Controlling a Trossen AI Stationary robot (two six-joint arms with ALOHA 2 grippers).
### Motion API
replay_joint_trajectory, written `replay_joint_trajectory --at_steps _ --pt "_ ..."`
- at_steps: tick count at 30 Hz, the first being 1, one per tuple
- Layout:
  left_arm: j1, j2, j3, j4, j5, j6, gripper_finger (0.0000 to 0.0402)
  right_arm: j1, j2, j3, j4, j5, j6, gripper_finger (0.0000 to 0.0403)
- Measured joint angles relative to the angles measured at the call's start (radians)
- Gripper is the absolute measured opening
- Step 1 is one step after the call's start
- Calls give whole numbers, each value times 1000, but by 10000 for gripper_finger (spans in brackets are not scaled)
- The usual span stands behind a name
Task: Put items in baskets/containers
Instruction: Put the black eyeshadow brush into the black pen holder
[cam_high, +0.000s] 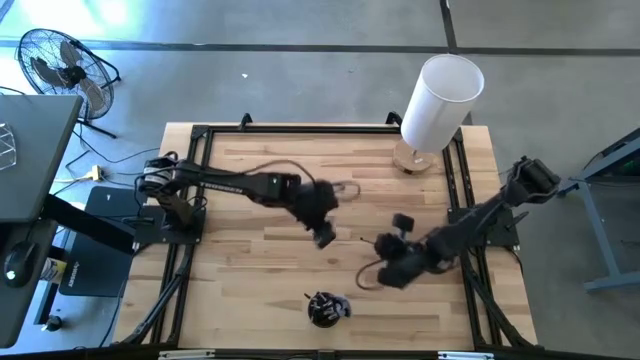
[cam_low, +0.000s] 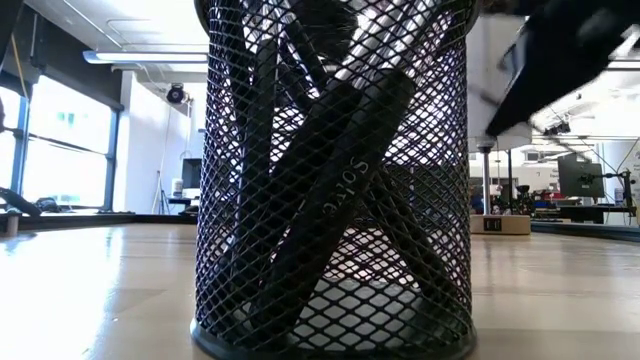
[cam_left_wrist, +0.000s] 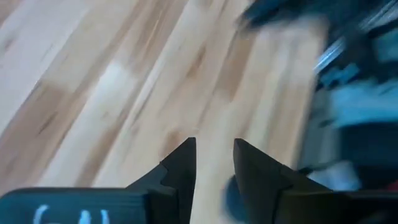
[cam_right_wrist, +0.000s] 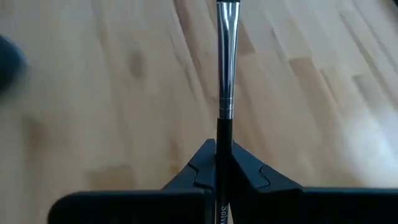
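We saw the mesh cup by the table's near edge already crowded with brushes, our right gripper clamped on one more brush, left gripper's jaws apart, empty.

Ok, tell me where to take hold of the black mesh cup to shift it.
Probably the lower wall of the mesh cup, coming in level from the side. It stands upright and round, and the brushes leaning inside it crowd its open top, which would likely block a grip from above.
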Motion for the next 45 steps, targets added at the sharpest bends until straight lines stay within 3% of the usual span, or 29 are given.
replay_joint_trajectory --at_steps 5,8,11,14,17,20,27,36,45 --pt "-85 0 -32 -211 -191 121 75 167 -24 0 110 189 343 9" --pt "-104 -15 -134 -211 -197 137 46 249 -11 0 352 281 365 9" --pt "-126 -88 -262 -143 -206 130 15 293 38 2 741 374 192 9" --pt "-151 -213 -428 -98 -231 88 4 298 137 57 1103 525 -91 9" --pt "-170 -368 -575 22 -250 42 4 278 264 177 1271 603 -346 9" --pt "-200 -522 -701 107 -277 6 2 257 393 312 1271 639 -451 9" --pt "-282 -751 -814 167 -332 -65 1 244 630 506 1272 721 -374 9" --pt "-362 -809 -813 163 -348 -78 1 231 829 576 1240 734 -340 31" --pt "-382 -809 -813 149 -323 -98 1 208 791 578 1220 709 -375 109"
